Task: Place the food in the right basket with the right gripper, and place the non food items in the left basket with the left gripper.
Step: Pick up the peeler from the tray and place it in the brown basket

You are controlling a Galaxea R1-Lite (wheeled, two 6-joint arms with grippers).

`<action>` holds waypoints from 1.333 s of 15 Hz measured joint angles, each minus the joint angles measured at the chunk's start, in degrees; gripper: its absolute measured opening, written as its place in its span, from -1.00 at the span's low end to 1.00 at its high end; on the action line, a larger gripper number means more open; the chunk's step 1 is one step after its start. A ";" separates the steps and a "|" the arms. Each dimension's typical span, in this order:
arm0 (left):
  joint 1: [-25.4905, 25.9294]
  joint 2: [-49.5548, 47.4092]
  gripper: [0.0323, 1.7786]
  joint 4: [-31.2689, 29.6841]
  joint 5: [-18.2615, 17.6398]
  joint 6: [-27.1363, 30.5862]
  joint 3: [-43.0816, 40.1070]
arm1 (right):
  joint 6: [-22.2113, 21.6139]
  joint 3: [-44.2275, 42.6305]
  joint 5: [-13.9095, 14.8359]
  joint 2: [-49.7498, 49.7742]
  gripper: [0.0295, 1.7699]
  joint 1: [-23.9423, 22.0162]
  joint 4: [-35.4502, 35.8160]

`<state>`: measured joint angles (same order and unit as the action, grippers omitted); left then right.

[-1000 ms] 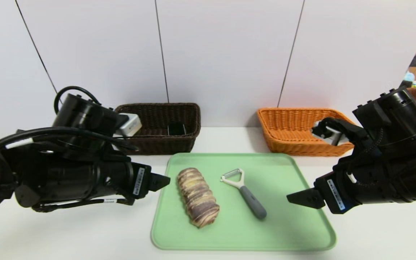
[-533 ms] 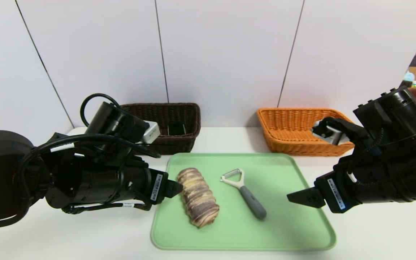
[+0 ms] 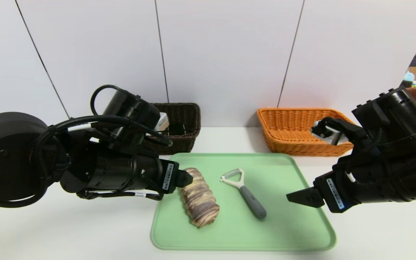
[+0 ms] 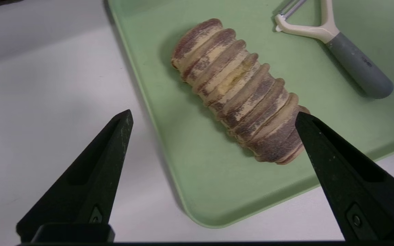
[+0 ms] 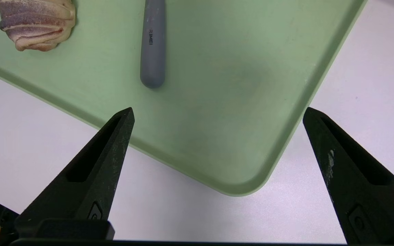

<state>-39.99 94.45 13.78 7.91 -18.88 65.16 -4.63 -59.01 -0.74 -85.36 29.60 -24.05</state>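
Left gripper (image 3: 186, 178) has shifted right since a second ago, fingers spread wide, now over the tray's (image 3: 287, 231) left edge by the far end of the food roll (image 3: 198, 198); right gripper (image 3: 300, 198) unchanged, fingers spread, at the tray's right edge. Roll and peeler (image 3: 245, 192) lie side by side, apart, on the green tray. White table (image 3: 67, 231), white panelled wall (image 3: 222, 54), dark basket (image 3: 182, 122) back left, orange basket (image 3: 287, 130) back right.

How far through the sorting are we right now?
Done: a dark item already lies in the left basket. In hand: nothing; the left gripper is open above the tray's left edge by the food, and the right gripper is open over the tray's near right corner. Left: the food goes to the empty right basket, the peeler to the left basket.
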 joint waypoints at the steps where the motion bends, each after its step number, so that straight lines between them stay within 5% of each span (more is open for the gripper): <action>1: -0.98 0.94 0.90 1.18 0.43 -0.68 2.07 | 0.00 -0.02 -0.02 -0.04 0.92 -0.16 0.00; 8: -8.44 12.32 0.90 9.12 9.40 -10.06 17.03 | -2.69 0.83 0.84 0.27 0.92 -0.74 -0.04; 20: -14.23 24.39 0.90 21.80 10.69 -17.10 36.11 | -2.69 4.45 2.06 3.83 0.92 -3.95 -0.15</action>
<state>-54.21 118.85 35.57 18.60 -35.99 101.27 -7.33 -54.57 1.32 -81.53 25.65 -24.20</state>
